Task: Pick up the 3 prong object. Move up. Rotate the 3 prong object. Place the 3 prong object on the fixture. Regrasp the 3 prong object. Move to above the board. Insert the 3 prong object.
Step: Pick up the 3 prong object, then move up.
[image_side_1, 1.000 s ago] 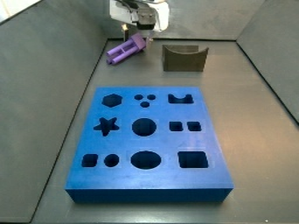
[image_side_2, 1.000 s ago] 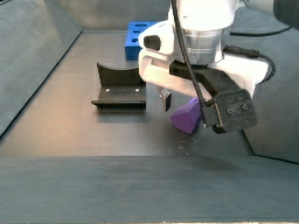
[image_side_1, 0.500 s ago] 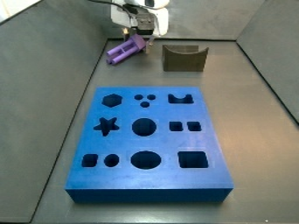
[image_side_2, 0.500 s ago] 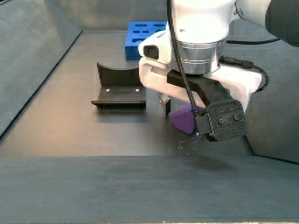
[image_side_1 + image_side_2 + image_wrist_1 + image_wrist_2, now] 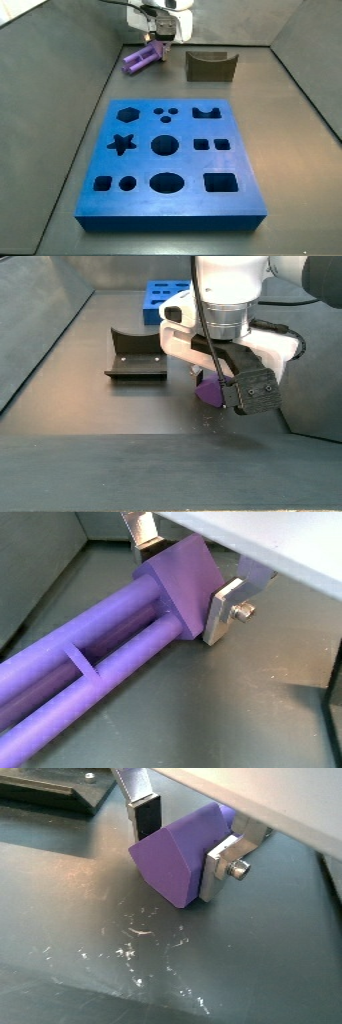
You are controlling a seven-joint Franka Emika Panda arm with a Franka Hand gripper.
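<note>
The light-purple 3 prong object (image 5: 139,59) lies on the grey floor at the back, left of the fixture (image 5: 210,66). My gripper (image 5: 158,42) is down over its block end. In both wrist views the silver fingers (image 5: 225,608) (image 5: 222,859) press on either side of the purple block (image 5: 182,578) (image 5: 177,856), and in one its long rods (image 5: 80,677) run away along the floor. In a side view the gripper (image 5: 214,380) hides most of the piece (image 5: 207,393). The blue board (image 5: 167,160) lies apart, nearer the front.
The fixture also shows in a side view (image 5: 135,356), left of the gripper, and its corner shows in a wrist view (image 5: 47,790). The blue board's end shows behind the arm (image 5: 162,296). Grey walls close in the floor on both sides.
The gripper has come down lower over the purple piece, which now shows less beneath it. The fingers have closed on it in the last half second.
</note>
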